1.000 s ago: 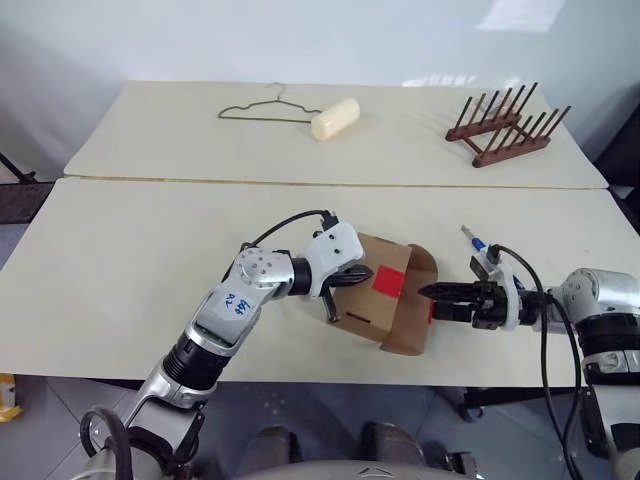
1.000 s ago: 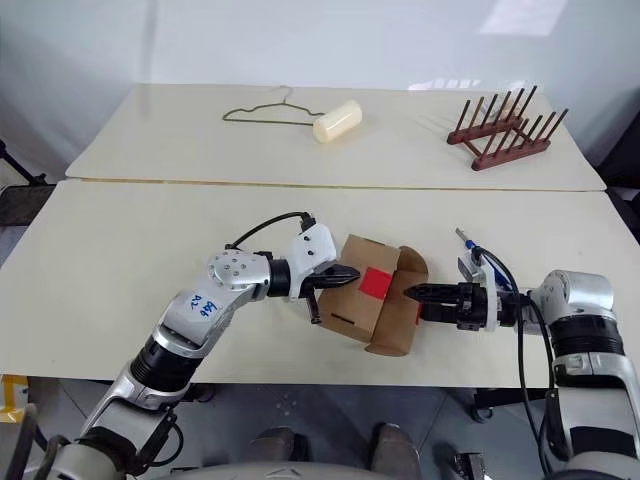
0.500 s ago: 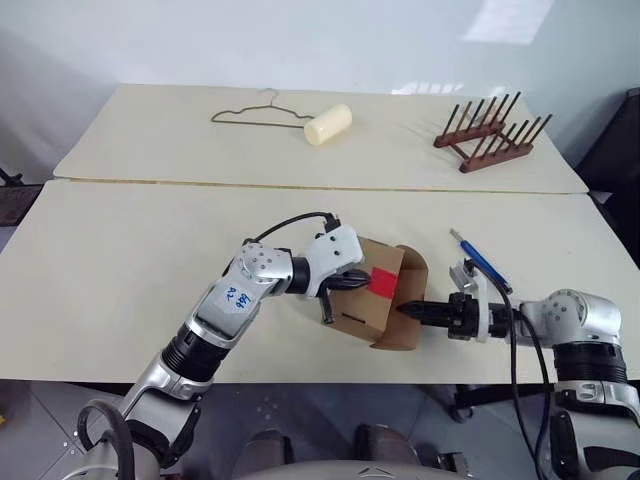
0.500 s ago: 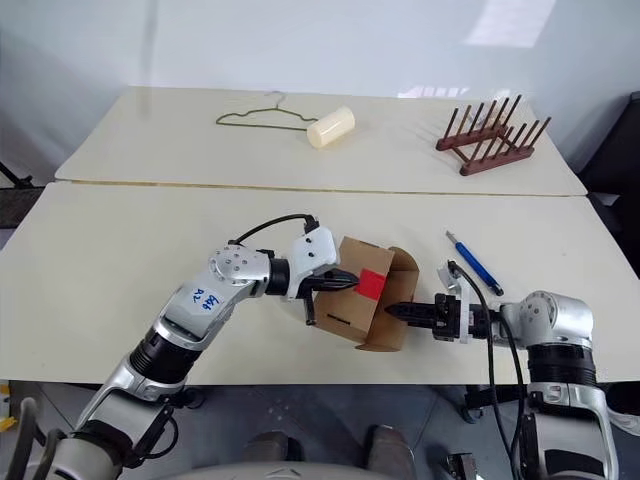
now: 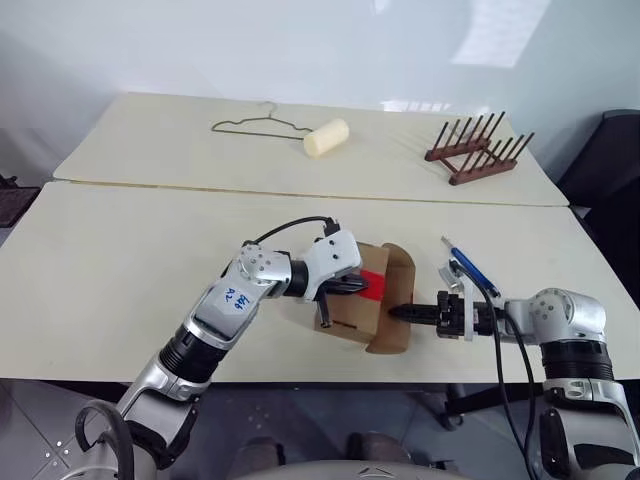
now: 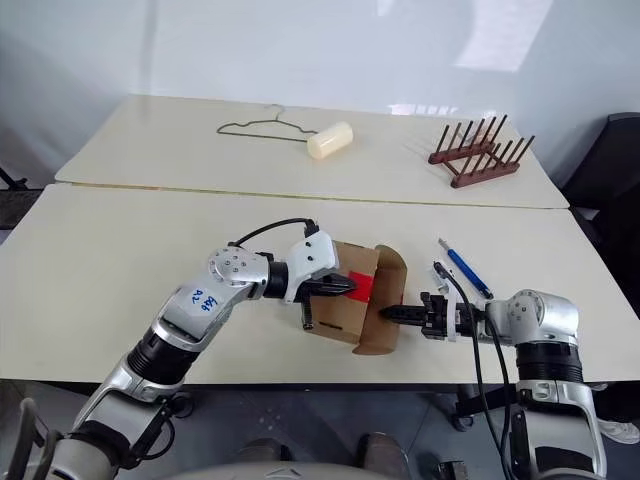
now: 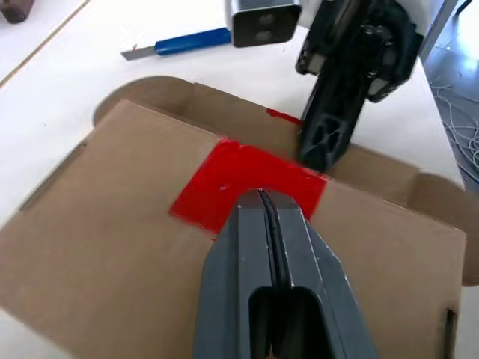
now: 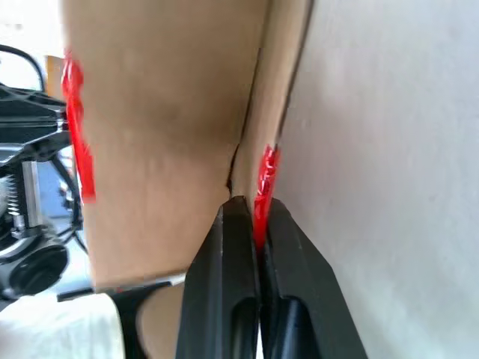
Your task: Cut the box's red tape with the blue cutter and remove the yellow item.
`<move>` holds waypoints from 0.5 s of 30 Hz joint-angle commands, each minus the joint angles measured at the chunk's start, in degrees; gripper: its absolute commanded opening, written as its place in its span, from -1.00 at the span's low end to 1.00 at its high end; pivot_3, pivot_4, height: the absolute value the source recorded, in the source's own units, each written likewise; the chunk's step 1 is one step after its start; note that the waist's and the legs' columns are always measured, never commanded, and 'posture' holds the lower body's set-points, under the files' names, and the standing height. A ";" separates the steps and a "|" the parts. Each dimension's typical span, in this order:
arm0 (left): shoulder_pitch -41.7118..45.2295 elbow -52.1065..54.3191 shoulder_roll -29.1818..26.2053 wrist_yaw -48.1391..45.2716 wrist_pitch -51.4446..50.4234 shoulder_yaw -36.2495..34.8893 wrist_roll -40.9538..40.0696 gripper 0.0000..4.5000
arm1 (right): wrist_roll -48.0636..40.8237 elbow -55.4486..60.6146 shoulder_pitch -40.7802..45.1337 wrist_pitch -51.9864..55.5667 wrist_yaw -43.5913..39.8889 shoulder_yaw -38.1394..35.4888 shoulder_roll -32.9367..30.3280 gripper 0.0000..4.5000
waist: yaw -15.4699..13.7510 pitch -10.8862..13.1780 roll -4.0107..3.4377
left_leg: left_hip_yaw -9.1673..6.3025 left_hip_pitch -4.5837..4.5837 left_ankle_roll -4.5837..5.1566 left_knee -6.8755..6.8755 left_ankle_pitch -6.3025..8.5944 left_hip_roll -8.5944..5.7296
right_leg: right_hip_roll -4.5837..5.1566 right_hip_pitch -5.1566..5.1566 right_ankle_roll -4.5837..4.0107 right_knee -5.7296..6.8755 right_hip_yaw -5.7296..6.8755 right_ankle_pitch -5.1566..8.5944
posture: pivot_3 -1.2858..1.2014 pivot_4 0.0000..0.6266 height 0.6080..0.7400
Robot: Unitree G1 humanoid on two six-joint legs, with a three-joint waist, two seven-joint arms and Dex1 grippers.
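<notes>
The small brown cardboard box (image 6: 345,295) lies near the table's front edge, the shut-fingered left gripper (image 7: 263,200) pressing its red tape square (image 7: 243,183). The right gripper (image 8: 251,217) pinches the tuck flap (image 6: 384,320). Next, judging by this: pull it open while the slim blue cutter (image 6: 466,269) lies idle beside

Silver arms, white wrists, black cables

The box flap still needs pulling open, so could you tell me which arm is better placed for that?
Probably the right: the right gripper has its jaws shut on the box flap by the red tape, while the left gripper presses the lid.
</notes>
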State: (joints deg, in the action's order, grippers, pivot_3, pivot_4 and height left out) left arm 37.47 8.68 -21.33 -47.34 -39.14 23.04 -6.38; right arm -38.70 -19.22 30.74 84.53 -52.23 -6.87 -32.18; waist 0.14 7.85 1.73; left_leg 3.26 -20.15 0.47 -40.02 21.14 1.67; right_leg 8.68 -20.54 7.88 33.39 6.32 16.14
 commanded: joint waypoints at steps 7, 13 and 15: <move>-0.07 0.95 1.44 0.60 0.40 0.40 -0.20 -1.00 | 4.66 -3.58 2.67 2.41 7.60 4.13 -1.15 -0.99 | 0.06 0.43 -0.70 | -0.05 -0.08 -0.09 0.02 0.04 0.04 | 0.02 -0.09 -0.06 0.00 -0.08 -0.04 | 0.03 -0.52 1.00; -0.15 0.38 2.03 0.89 0.77 0.39 -0.04 -1.00 | 4.99 -5.60 7.25 3.14 7.83 4.37 -4.38 -0.99 | -0.02 0.82 -1.34 | 0.07 -0.14 -0.02 0.02 0.00 -0.01 | -0.07 -0.16 -0.05 0.02 -0.04 -0.05 | 0.03 -0.52 1.00; -0.18 -0.20 2.76 1.27 1.25 0.52 0.01 -1.00 | 5.14 -6.59 9.59 3.18 7.09 5.33 -6.70 -0.99 | -0.19 1.00 -1.63 | 0.12 -0.19 0.11 0.01 -0.05 -0.07 | -0.09 -0.23 -0.03 0.03 -0.04 -0.05 | 0.03 -0.52 1.00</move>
State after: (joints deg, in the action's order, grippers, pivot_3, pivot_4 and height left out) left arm 37.44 8.48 -18.82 -46.23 -38.41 23.06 -6.37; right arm -38.37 -23.16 40.58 88.80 -48.17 -2.46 -35.73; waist -0.06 8.84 0.10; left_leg 3.39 -20.42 0.70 -40.01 21.04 1.51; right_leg 8.61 -20.87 7.86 33.44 6.30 16.07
